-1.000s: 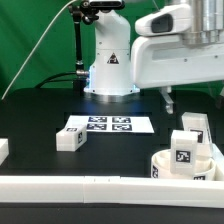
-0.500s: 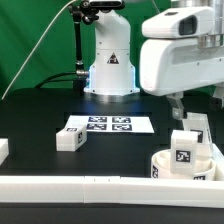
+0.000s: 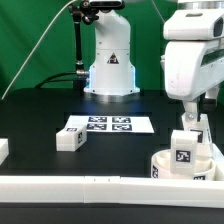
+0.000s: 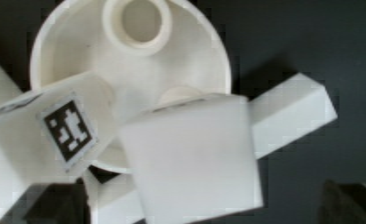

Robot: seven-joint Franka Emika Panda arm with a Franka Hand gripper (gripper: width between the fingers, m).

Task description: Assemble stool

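The seat [image 3: 168,172] sits at the front edge, in the exterior view's right corner, with a leg [image 3: 183,150] standing in it. The gripper [image 4: 198,203] hangs wide open above, holding nothing, I think. If it comes down crooked, it could knock the leg over.

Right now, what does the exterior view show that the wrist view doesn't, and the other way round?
Only the exterior view shows the marker board, the loose leg beside it, and the long white rail in front. Only the wrist view shows the round socket on the seat. Both show the seat and the tagged leg on it.
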